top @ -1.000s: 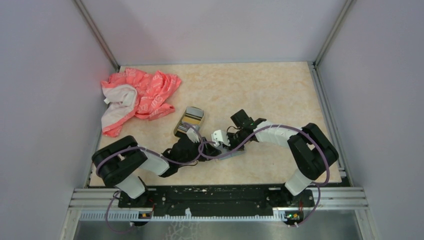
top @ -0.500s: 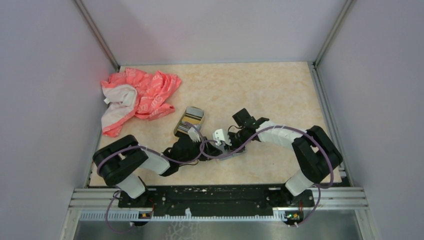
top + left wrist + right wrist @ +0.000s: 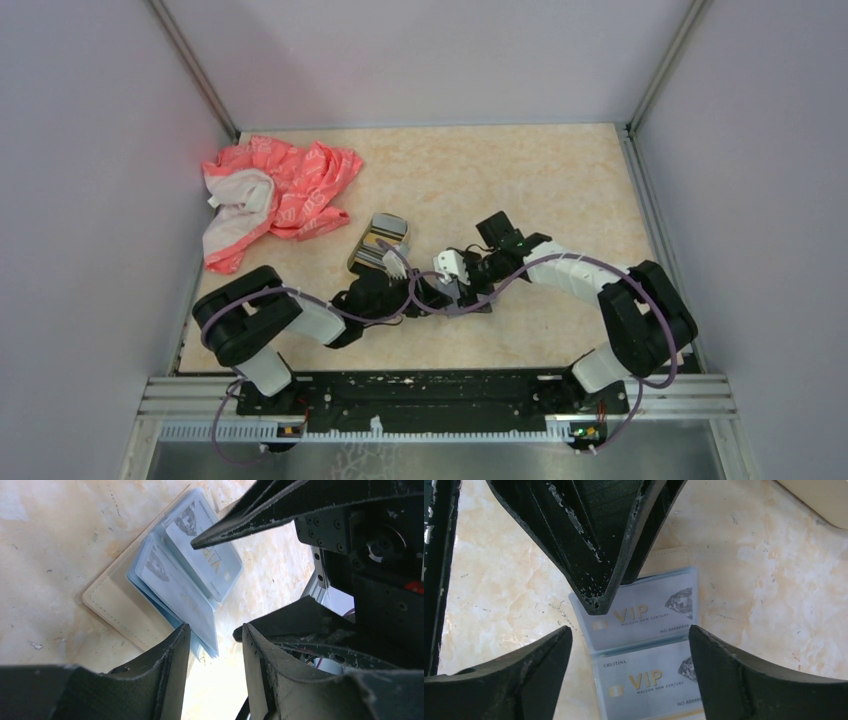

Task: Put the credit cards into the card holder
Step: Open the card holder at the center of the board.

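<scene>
The credit cards [image 3: 659,610] are pale blue and silvery with gold "VIP" lettering. They lie fanned on a flat tan piece [image 3: 120,610] on the table. My right gripper [image 3: 630,632] hangs open and wide just above them with nothing between its fingers. My left gripper [image 3: 214,645] stands open beside the cards' [image 3: 185,580] edge, its gap empty. One left finger [image 3: 599,555] reaches over the upper card. The card holder [image 3: 381,240], a small gold-rimmed tin with striped card edges showing, sits up and left of both grippers [image 3: 455,297].
A crumpled pink and white cloth [image 3: 275,195] lies at the far left of the marbled table [image 3: 520,180]. Grey walls close in the left, right and back. Both arms meet and overlap near the table's middle.
My right gripper has gone from shut to wide open over the cards. Both arms have shifted slightly to the right. The left gripper's opening has not changed.
</scene>
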{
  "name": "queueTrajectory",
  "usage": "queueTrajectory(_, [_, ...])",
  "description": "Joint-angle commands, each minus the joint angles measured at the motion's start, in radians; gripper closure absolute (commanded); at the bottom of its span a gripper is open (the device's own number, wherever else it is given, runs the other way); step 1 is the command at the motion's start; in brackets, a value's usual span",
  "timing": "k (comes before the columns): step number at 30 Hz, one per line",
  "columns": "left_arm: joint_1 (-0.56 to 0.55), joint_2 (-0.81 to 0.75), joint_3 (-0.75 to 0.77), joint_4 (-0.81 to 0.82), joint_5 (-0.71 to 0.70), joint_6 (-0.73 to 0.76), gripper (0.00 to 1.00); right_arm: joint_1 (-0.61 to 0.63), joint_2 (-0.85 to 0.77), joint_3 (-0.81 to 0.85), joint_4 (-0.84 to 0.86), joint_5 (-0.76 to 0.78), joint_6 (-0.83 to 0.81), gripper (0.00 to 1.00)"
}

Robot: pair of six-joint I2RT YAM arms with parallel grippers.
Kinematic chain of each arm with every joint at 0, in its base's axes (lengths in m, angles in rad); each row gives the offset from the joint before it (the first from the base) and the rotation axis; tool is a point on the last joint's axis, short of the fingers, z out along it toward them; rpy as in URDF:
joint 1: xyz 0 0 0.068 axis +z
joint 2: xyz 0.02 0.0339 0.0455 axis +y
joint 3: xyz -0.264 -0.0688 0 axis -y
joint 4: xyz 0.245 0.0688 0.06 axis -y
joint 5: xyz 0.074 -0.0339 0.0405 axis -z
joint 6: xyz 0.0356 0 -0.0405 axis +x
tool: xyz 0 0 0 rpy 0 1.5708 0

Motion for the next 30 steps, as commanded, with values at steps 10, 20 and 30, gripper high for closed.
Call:
queueTrajectory(10, [0.010,0.073,0.024,0.151,0.057,-0.025,0.51,0.017,-0.016,-0.038,0.067,-0.026,0.012,0.01])
queueTrajectory(20, [0.018,0.093,0.014,0.190,0.070,-0.039,0.52,0.040,0.000,-0.049,0.108,0.050,0.033,0.01])
queueTrajectory(30, [0.023,0.103,0.010,0.207,0.080,-0.043,0.52,0.044,-0.013,-0.051,0.122,0.088,0.031,0.02])
